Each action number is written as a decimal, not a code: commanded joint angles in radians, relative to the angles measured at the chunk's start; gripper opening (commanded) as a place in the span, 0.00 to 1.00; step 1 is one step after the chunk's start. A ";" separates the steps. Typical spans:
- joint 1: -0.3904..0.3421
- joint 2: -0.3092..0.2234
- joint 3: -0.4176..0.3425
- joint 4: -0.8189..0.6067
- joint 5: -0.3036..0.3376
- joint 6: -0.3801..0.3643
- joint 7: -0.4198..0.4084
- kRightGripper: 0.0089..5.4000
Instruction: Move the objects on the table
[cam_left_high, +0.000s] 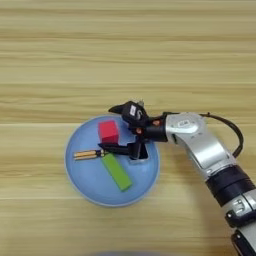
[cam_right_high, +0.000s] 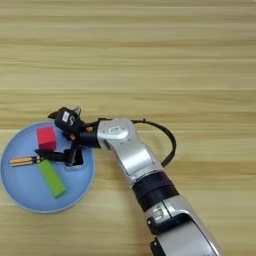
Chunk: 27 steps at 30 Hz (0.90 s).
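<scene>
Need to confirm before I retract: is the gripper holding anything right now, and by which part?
Nothing: the gripper is open over the plate, one finger beyond the red cube, the other near the screwdriver.

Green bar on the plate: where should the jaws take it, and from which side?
Grip the green bar across its narrow width near the middle, coming straight down. It lies flat on the blue plate, long axis diagonal, so turn the jaws to match.
</scene>
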 joint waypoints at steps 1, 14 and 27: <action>-0.064 -0.001 -0.005 -0.016 -0.007 -0.016 -0.021 0.99; -0.079 -0.011 0.011 0.018 -0.025 0.001 -0.003 0.72; -0.082 -0.007 0.004 -0.006 -0.016 0.004 0.008 0.57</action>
